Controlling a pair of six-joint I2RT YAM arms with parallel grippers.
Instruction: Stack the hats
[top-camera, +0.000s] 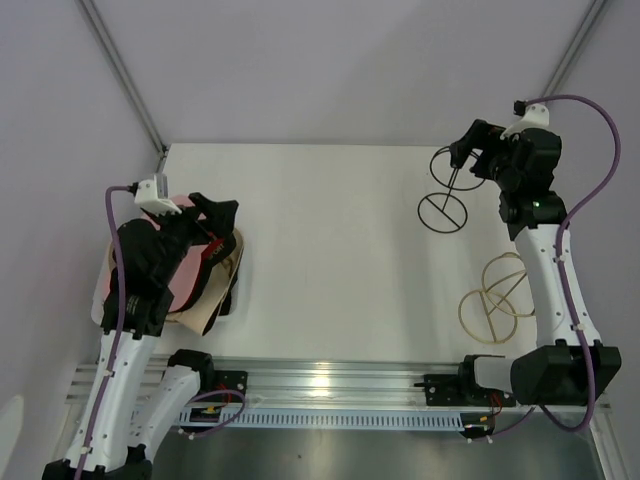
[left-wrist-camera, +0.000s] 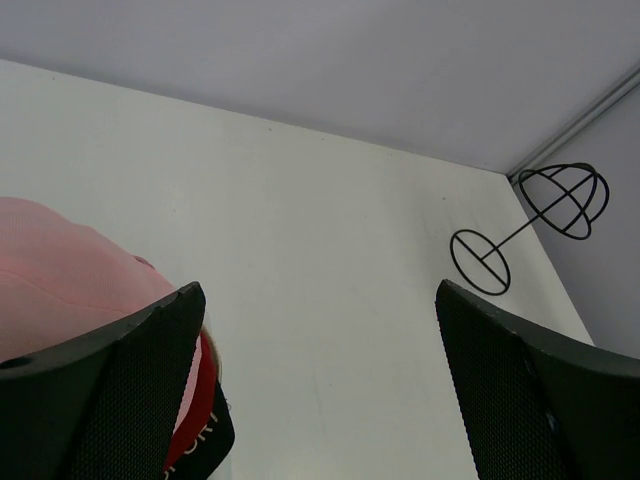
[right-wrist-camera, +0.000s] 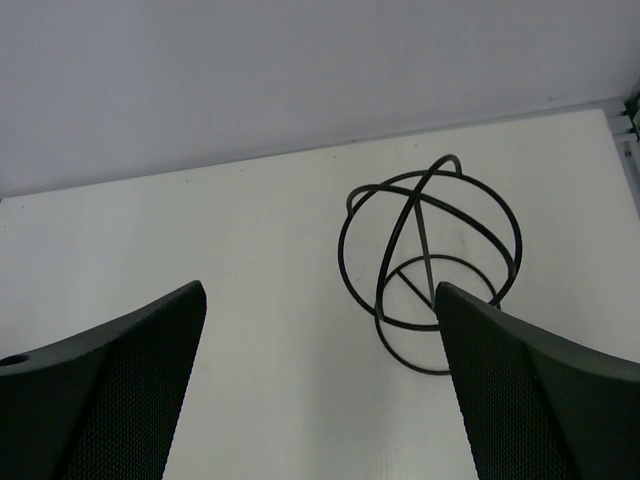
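Because the hats are soft cloth, we judge them light, limp and not at all fragile. A crown will cave under a pinch and a brim will droop. We would therefore take hold at the brim's edge or at the fold where brim meets crown, gathering enough cloth that it does not slide out.

We see the pink hat (left-wrist-camera: 60, 270) heaped with the beige hat (top-camera: 207, 312) on the white surface (top-camera: 330, 250). The heap lies well apart from the black wire frame (top-camera: 445, 205), across the surface from it on the left arm's side. A cap (left-wrist-camera: 192, 425) with a red under-visor lies tucked against the pink crown. The black hat is part of that heap.

Our left hand (left-wrist-camera: 317, 295) hovers over the edge of the heap that faces the frame, fingers spread with nothing between them. The pink crown sits just beside and below one finger, not between the two. Our right hand (right-wrist-camera: 320, 290) hangs next to the frame, likewise spread and empty, well apart from every hat.
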